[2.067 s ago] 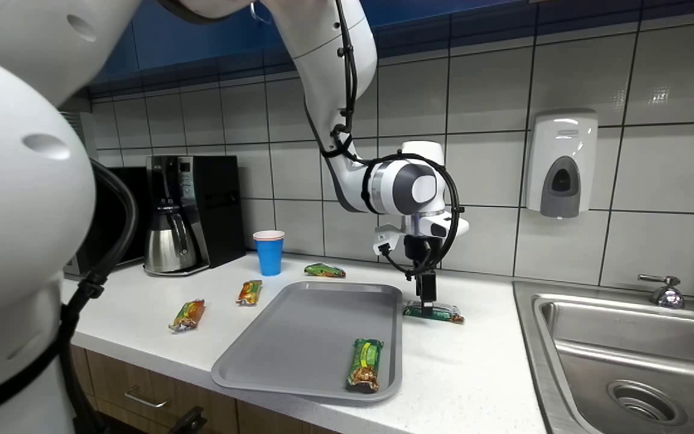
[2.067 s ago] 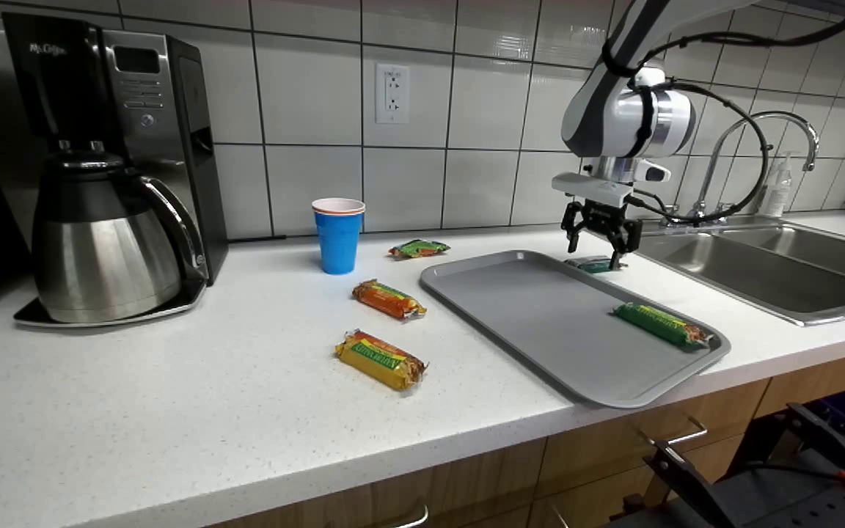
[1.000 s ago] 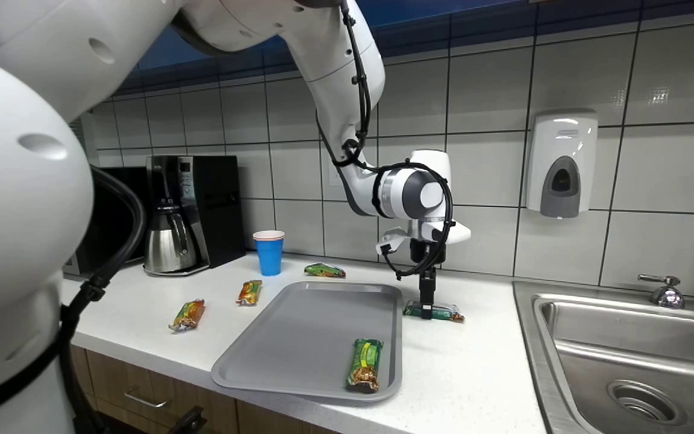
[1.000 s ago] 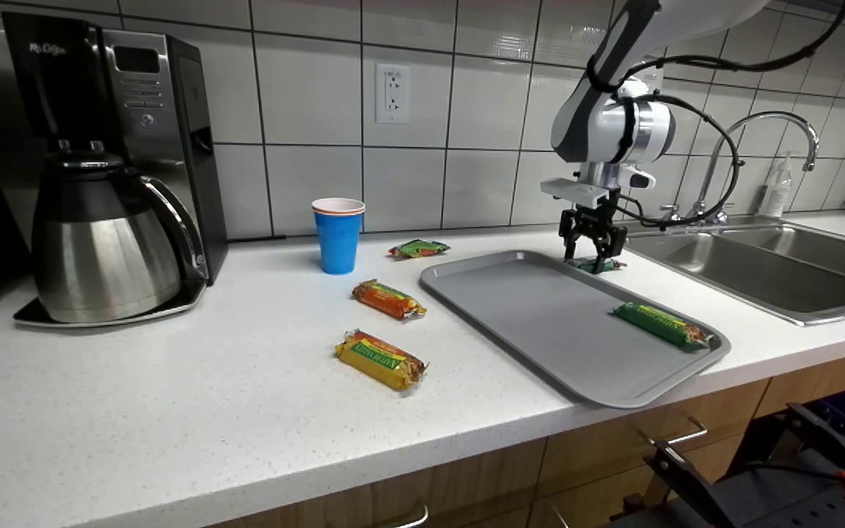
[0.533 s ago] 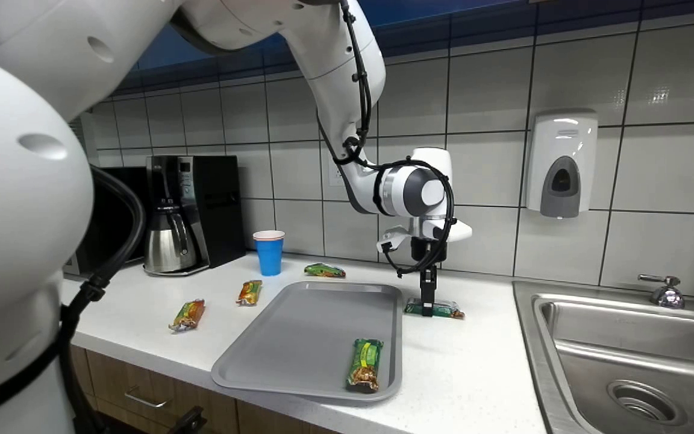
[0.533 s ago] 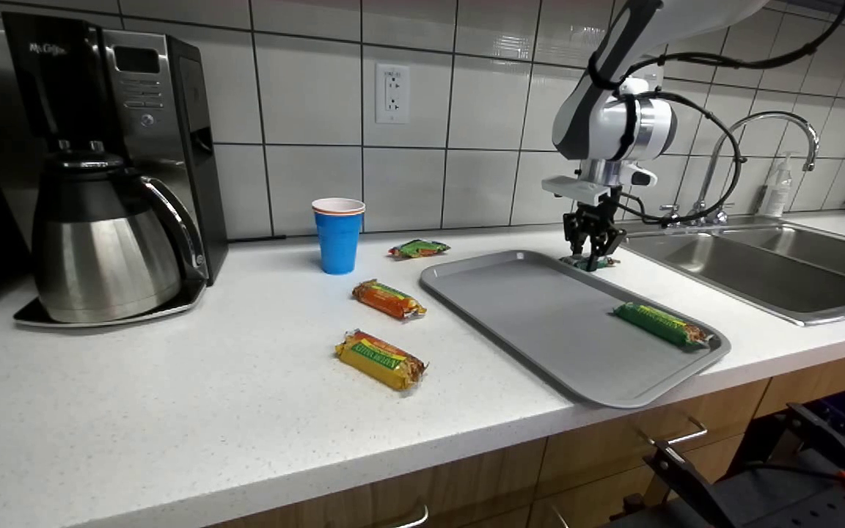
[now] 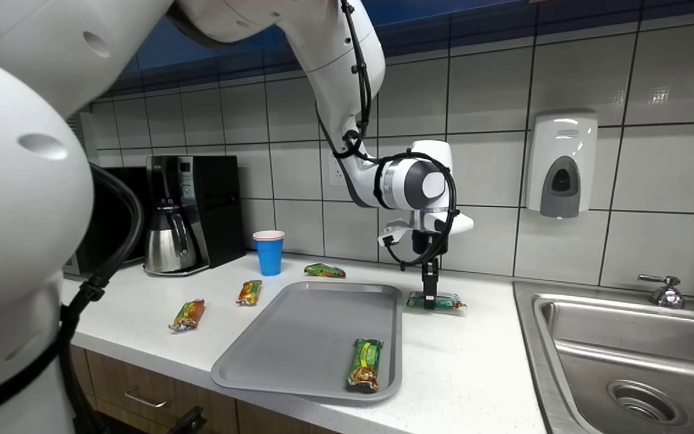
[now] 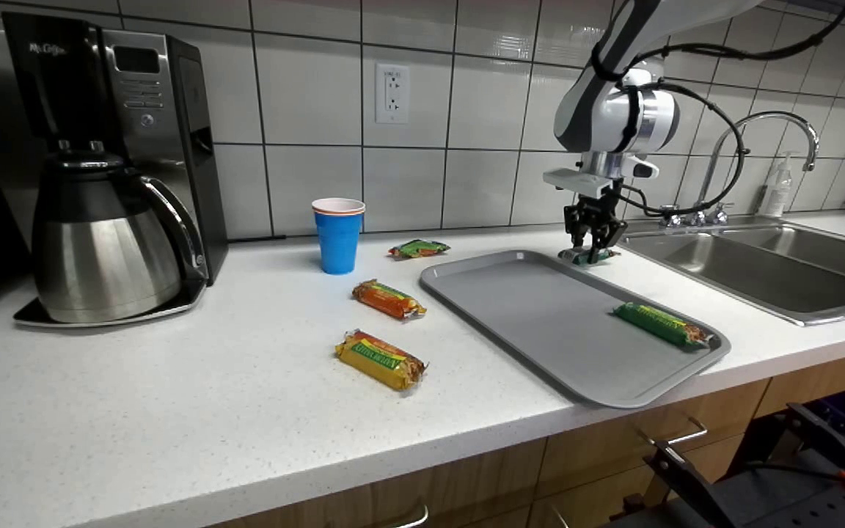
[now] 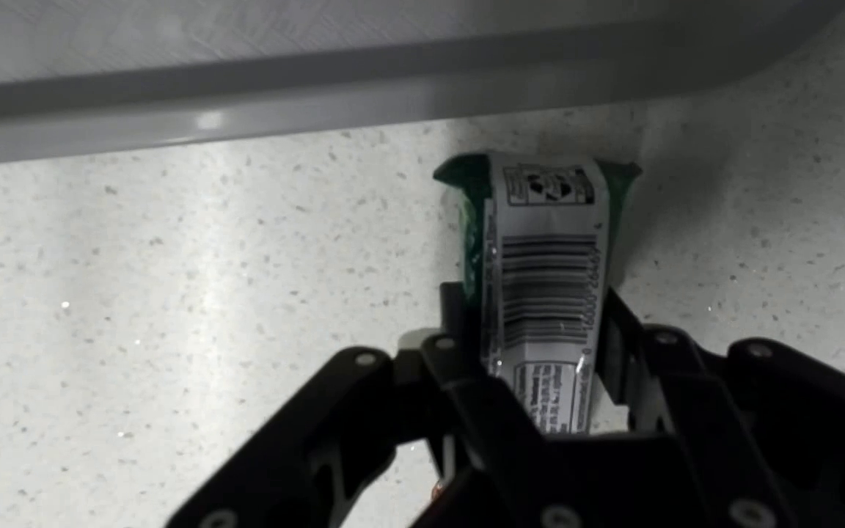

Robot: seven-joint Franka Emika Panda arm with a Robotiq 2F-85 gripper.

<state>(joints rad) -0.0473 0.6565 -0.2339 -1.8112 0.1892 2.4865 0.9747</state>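
In an exterior view the robot arm [image 7: 21, 199] looms near left, in an exterior view the coffee maker [image 8: 147, 139]; both face the tiled wall [image 7: 485, 169] and share the tray [image 8: 562, 330]; the wrist view faces down, close

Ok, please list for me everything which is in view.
Counter: 1, white, along wall
Tray: 1, grey, on counter
Held bar: 1, green/white, beside tray
Tray bar: 1, green, on tray
Orange bar: 1, orange, beside tray
Yellow bar: 1, yellow, near orange bar
Back bar: 1, mostly green, near cup
Cup: at least 1, blue, near wall
Coffee maker: 1, black/silver, near wall
Carafe: 1, silver, in coffee maker
Sink: 1, silver, in counter
Faucet: 1, silver, behind sink
Dispenser: 1, white, on wall
Outlet: 1, white, on wall
Arm: 1, white, over counter
Jaws: 2, black, closed on held bar
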